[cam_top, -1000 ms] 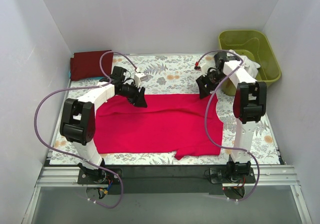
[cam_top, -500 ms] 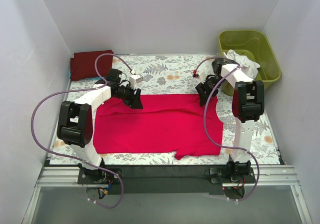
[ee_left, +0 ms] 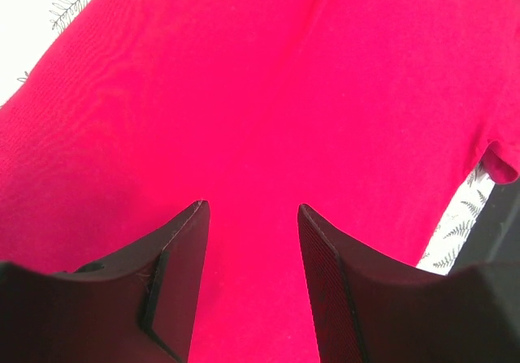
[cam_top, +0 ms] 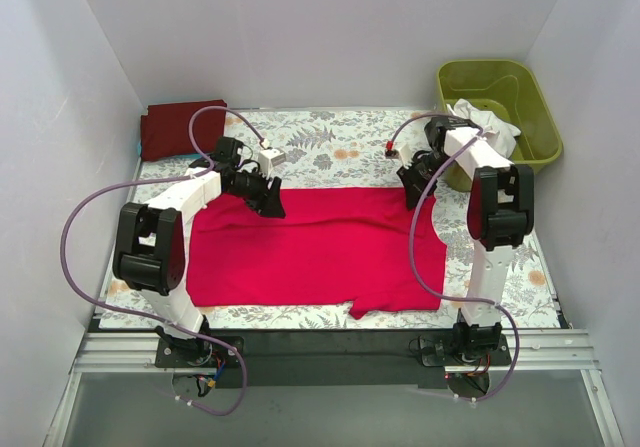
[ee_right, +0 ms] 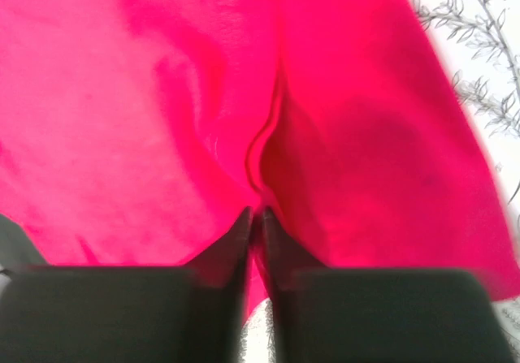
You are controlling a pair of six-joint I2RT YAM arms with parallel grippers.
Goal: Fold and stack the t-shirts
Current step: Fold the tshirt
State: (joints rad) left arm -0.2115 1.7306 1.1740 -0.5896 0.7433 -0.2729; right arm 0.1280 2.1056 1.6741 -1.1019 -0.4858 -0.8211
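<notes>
A bright red t-shirt (cam_top: 320,247) lies spread flat on the floral table cloth (cam_top: 330,152). My left gripper (cam_top: 272,205) hovers over its far left edge. In the left wrist view that gripper (ee_left: 252,205) is open, with red cloth (ee_left: 244,79) showing in the gap below. My right gripper (cam_top: 413,195) sits at the shirt's far right edge. The right wrist view shows this gripper (ee_right: 256,211) shut on a pinched fold of the red t-shirt (ee_right: 146,111). A folded dark maroon t-shirt (cam_top: 182,127) rests at the far left corner. A white t-shirt (cam_top: 487,122) lies in the tub.
An olive-green tub (cam_top: 500,82) stands at the far right, just behind my right arm. White walls close in the table on three sides. Cables loop off both arms above the cloth.
My right gripper has closed on the red t-shirt's far right edge. Both arms shifted slightly; the left jaws kept the same gap.
</notes>
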